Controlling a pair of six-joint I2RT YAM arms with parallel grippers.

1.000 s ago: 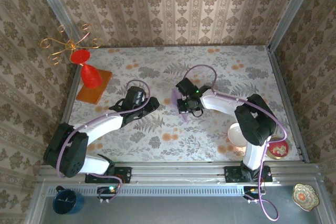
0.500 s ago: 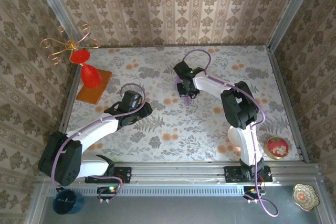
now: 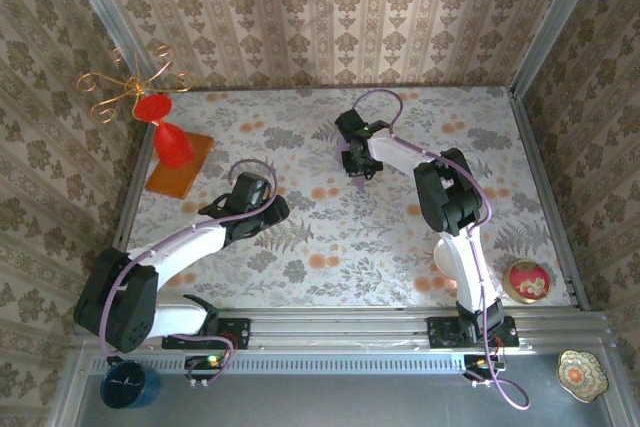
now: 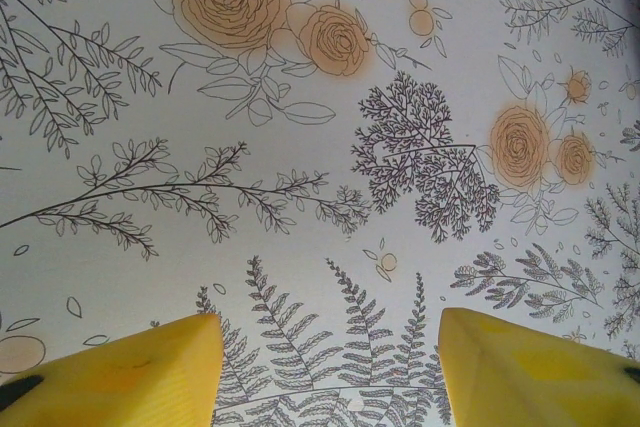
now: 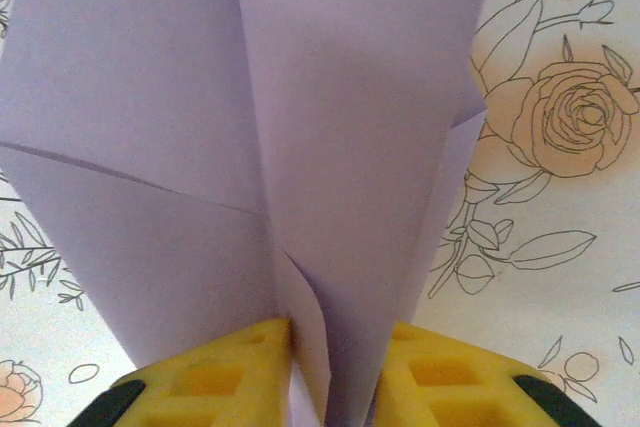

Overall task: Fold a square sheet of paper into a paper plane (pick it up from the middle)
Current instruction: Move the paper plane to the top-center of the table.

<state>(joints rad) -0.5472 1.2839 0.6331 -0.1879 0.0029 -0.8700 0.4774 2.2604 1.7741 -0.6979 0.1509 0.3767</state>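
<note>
Far across the counter (image 3: 400, 237), the right jaws flank the paper plane (image 5: 330, 127) at its keel, seemingly to aim it, pinching or not I cannot tell; the left jaws hang open, empty, nearer left.

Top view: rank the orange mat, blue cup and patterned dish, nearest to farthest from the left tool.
1. orange mat: just left of the left tool, toward the back.
2. blue cup: near-left corner, off the table.
3. patterned dish: near-right corner, across the scene.
</note>
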